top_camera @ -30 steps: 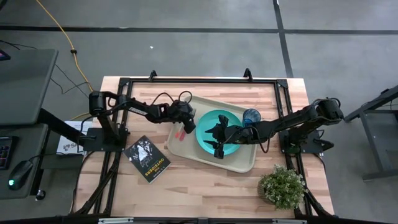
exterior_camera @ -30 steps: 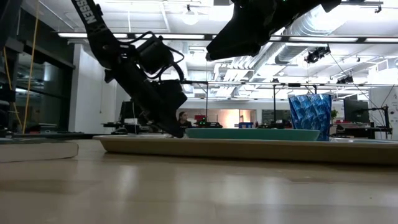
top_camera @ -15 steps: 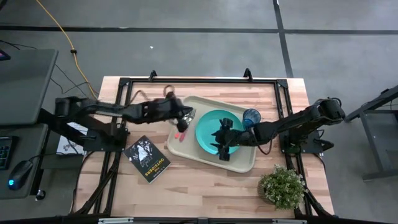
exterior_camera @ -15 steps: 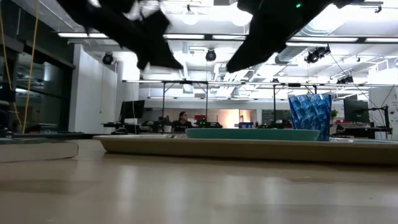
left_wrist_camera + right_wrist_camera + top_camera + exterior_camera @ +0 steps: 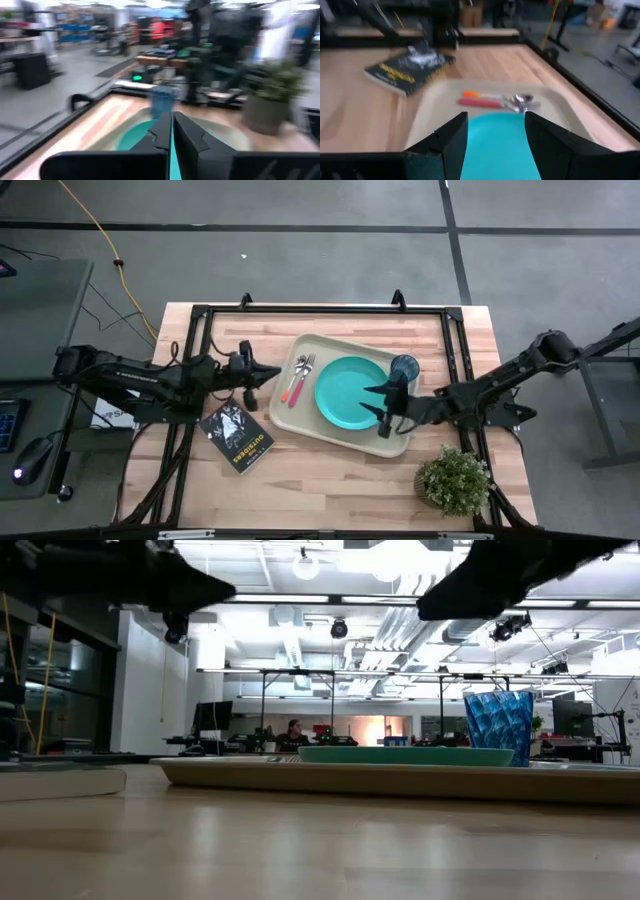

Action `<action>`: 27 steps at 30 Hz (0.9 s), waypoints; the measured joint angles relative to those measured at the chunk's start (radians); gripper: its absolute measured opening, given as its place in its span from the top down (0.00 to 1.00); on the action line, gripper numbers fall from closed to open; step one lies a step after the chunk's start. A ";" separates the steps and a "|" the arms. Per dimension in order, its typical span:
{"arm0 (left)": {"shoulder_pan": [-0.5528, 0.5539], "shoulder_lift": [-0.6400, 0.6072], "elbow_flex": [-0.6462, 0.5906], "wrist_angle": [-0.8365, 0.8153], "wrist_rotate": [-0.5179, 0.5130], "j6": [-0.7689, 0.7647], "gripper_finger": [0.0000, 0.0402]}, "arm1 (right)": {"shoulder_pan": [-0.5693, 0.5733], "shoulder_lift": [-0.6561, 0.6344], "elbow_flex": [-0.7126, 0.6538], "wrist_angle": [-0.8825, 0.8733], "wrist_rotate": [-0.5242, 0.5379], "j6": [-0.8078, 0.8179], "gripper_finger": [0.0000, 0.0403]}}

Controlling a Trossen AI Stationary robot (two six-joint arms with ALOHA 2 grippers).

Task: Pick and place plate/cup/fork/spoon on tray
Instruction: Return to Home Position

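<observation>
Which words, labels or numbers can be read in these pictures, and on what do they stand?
Nothing can be read with certainty.
Book: orange-yellow lettering on its dark cover, too small and blurred to read.
White sheet left of the book: dark print, partly hidden, unreadable.

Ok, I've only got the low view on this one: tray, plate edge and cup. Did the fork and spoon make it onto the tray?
Observer: Yes. In the right wrist view the spoon and the fork lie side by side on the tray, next to the plate.
Reviewer: Is either hand holding anything?
Observer: No. The right hand is open and empty over the plate's edge.
Reviewer: And the left?
Observer: The left hand is shut on nothing, over the table beside the tray, near the book.
</observation>
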 joint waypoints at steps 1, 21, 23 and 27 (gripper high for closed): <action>-0.001 -0.023 -0.009 -0.003 0.038 0.004 1.00 | -0.006 -0.021 -0.038 0.069 -0.022 -0.019 0.53; -0.103 -0.099 -0.007 0.010 0.060 0.001 1.00 | -0.146 -0.060 -0.271 0.595 -0.285 -0.051 0.53; -0.103 -0.099 -0.007 0.007 0.060 0.009 1.00 | -0.146 -0.060 -0.271 0.593 -0.285 -0.051 0.53; -0.103 -0.099 -0.007 -0.006 0.060 0.019 1.00 | -0.145 -0.060 -0.271 0.593 -0.285 -0.053 0.53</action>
